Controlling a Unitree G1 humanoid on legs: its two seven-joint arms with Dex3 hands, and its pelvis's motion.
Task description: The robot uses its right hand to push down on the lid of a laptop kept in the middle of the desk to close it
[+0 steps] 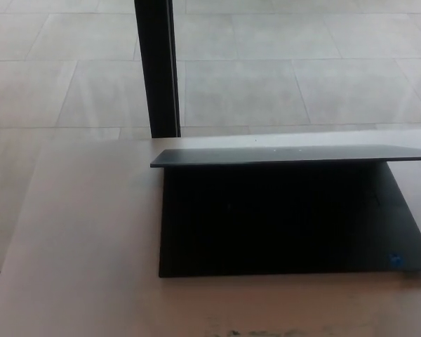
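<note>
Daylight floods the scene from the far side, leaving the pale tiled floor [266,77] washed out and low in contrast, its grout lines faint. The counter [84,239] reads as a soft, hazy pink-grey with a broad sheen and little texture. Against this brightness the laptop [288,225] is underexposed: its base sits in the shadow of its own lid [295,155], so the keyboard is lost in near-black, and only a small blue sticker [397,262] shows. The dark post [157,67] is a flat silhouette. The whole picture is slightly soft and grainy.
</note>
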